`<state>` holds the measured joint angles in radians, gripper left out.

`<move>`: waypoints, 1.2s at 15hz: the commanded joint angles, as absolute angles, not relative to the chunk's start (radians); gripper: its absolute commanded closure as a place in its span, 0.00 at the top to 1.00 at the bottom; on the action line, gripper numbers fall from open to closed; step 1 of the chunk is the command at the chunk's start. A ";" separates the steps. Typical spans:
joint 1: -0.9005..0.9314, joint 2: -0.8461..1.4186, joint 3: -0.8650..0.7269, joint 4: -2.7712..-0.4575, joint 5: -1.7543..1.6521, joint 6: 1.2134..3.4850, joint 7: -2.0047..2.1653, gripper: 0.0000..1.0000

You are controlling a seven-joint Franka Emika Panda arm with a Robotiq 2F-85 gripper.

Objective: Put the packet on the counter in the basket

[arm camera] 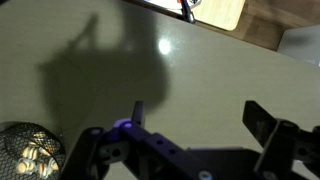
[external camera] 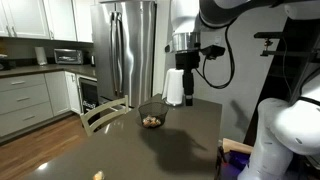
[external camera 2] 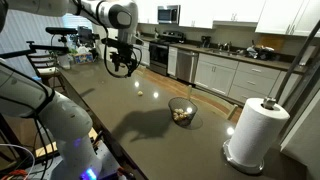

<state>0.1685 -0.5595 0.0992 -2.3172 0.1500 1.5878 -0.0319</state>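
The packet (external camera: 99, 175) is a tiny pale tan item lying on the dark counter (external camera: 185, 140) near its front edge; it also shows in an exterior view (external camera 2: 140, 92). The dark bowl-shaped basket (external camera: 152, 120) holds small tan items and shows in both exterior views (external camera 2: 182, 110) and at the lower left of the wrist view (arm camera: 30, 155). My gripper (external camera: 185, 60) hangs high above the counter, open and empty, and shows again in an exterior view (external camera 2: 120, 66). In the wrist view its fingers (arm camera: 200, 115) frame bare counter. The packet is out of the wrist view.
A white paper towel roll (external camera: 175, 87) stands behind the basket, also in an exterior view (external camera 2: 255, 130). A pale chair (external camera: 100, 115) is at the counter's edge. A steel fridge (external camera: 130, 50) and white cabinets (external camera 2: 230, 75) stand beyond. A white robot body (external camera: 290, 130) is beside the counter.
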 commanded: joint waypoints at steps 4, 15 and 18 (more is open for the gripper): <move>0.160 -0.559 0.106 -2.315 0.153 1.585 -0.035 1.00; 0.154 -0.503 0.097 -2.278 0.143 1.598 -0.058 1.00; 0.153 -0.453 0.095 -2.249 0.134 1.627 -0.082 1.00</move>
